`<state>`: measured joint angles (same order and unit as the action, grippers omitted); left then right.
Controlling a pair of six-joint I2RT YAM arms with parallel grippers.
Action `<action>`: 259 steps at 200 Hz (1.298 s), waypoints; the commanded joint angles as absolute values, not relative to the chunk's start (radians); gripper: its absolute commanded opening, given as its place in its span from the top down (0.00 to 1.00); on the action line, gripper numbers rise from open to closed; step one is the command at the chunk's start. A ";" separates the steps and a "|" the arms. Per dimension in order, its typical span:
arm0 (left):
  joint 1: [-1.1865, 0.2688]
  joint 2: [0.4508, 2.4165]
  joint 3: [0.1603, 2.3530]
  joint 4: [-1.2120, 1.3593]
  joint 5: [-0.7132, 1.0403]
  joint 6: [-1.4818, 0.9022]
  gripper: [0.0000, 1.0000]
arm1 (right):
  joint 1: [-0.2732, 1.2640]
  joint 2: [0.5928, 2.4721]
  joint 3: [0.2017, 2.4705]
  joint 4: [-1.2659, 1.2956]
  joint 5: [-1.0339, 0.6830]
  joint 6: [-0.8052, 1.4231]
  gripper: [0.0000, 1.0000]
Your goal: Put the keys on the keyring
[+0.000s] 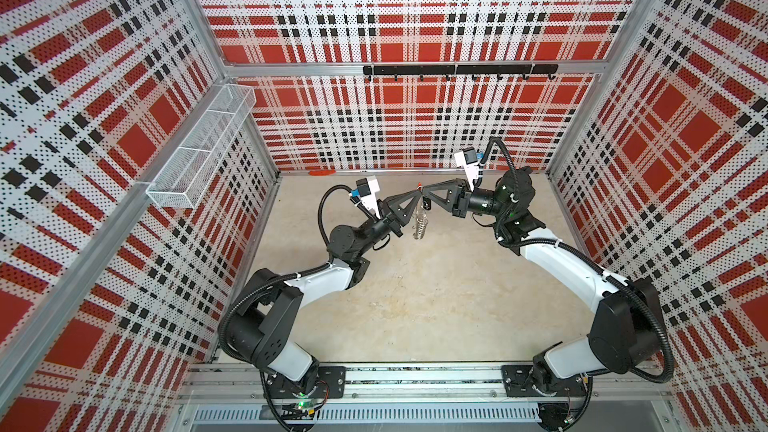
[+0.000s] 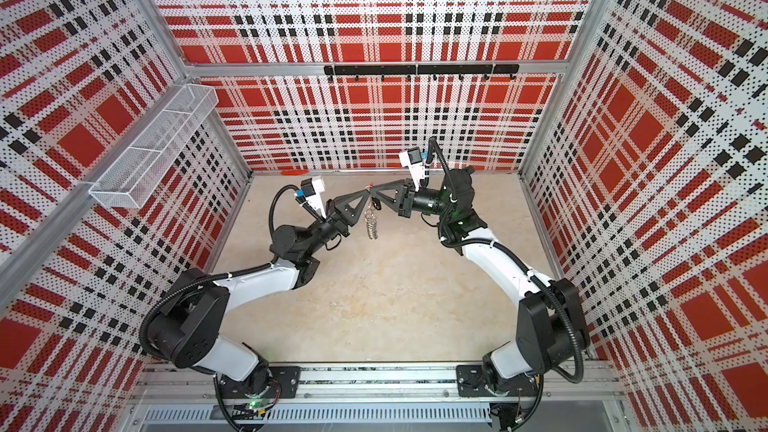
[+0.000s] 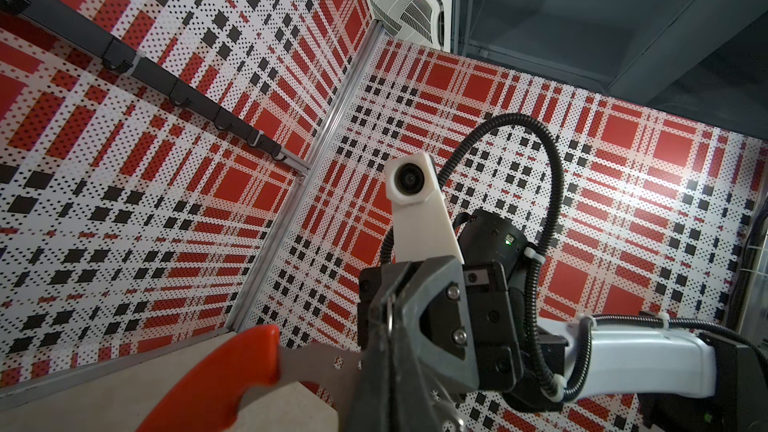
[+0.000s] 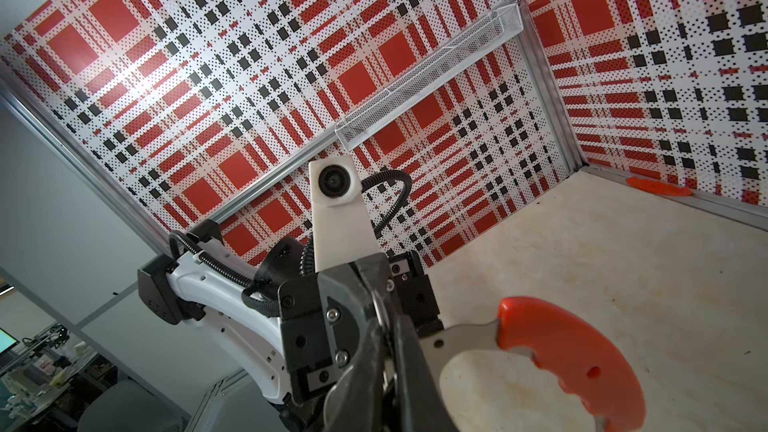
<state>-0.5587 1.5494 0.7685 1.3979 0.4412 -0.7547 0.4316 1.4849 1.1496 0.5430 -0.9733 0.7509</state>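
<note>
Table point(image 1: 415, 305): bare beige surface across the lower middle of both top views. Nothing of the task lies on it.
Left gripper point(image 1: 417, 194): reaches in from the left to the upper middle of the frame. Its jaws are pressed together on the keyring's grey metal, up in the air.
Right gripper point(image 1: 429, 192): comes in from the right, tip to tip with the left one, jaws pressed together at the same spot. Whether they pinch the hoop or the fob's tiny ring cannot be told.
Keyring point(image 3: 309, 361): held between the two tips. Its red sleeve point(image 4: 573, 363) curves off to the lower right of the right wrist view, and its silver loops point(image 1: 419, 224) dangle just below the tips.
Keys point(image 1: 427, 202): small black fob just under the right tip, close against the hoop. It is too small to tell whether it is threaded.
Step in hand: probably working the fob's ring onto the hoop.
Doing it well: hold the left grip as a fixed anchor and let the right make only small slides along the metal. Do not pull the arms apart, steer clear of the dangling loops, and open neither jaw until the fob visibly hangs from the hoop.
</note>
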 commanded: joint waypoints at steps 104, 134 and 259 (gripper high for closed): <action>-0.483 1.324 0.895 0.476 0.497 0.181 0.74 | 0.442 1.486 1.353 -0.106 -0.698 0.086 1.00; -0.462 1.343 1.023 0.221 0.606 0.376 0.72 | 0.457 1.492 1.355 -0.132 -0.678 0.041 1.00; -0.411 1.537 1.397 -0.268 0.790 0.589 0.75 | 0.489 1.460 1.336 -0.161 -0.699 -0.021 1.00</action>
